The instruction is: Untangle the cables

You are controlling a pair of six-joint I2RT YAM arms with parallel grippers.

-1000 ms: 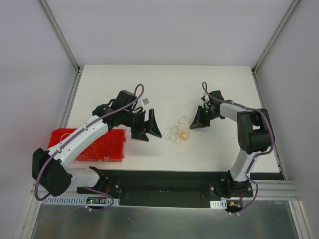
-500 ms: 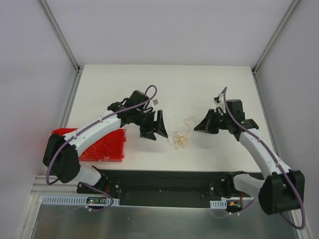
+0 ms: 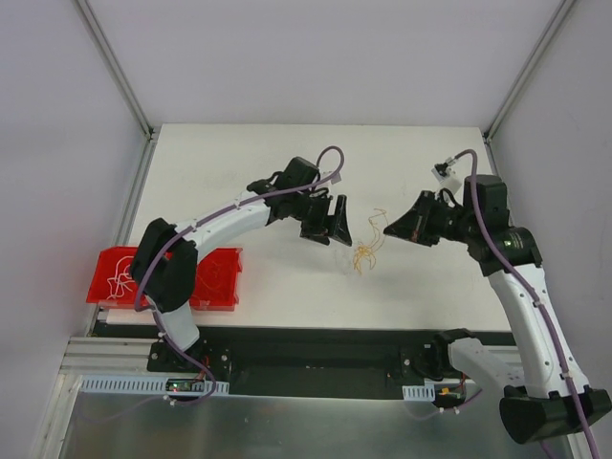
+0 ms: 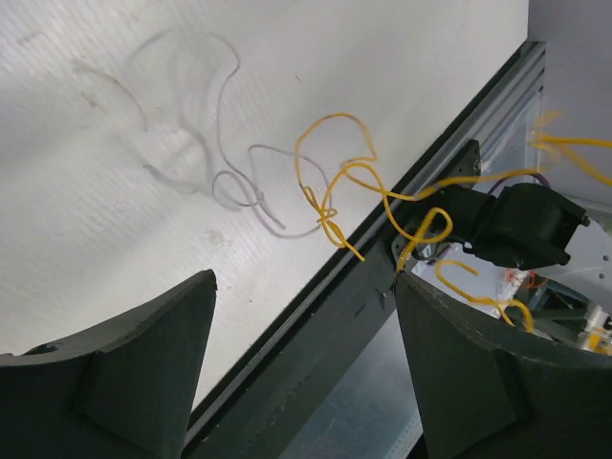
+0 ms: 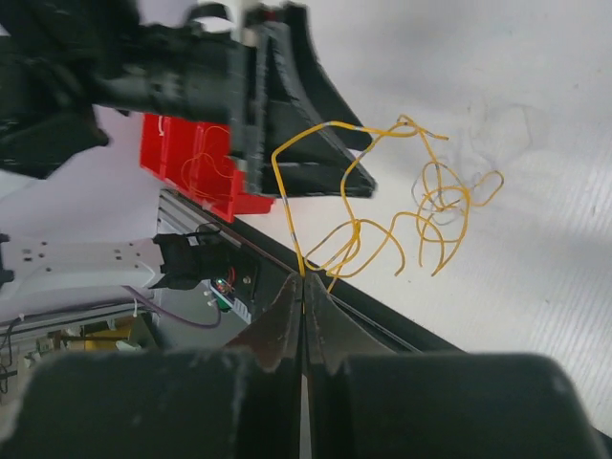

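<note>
From above the cables (image 3: 365,255) are too thin to tell strand from strand, the left arm (image 3: 225,222) hides the middle of the red bin (image 3: 218,298), and in the right wrist view the left fingers (image 5: 306,105) are blurred.

Left end effector (image 3: 331,228) stands open (wide), right end effector (image 3: 386,228) clamped.

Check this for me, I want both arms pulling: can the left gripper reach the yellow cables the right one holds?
Probably yes. The left gripper is open and close beside the cables, which the shut right gripper holds up; nothing stands between them.
</note>
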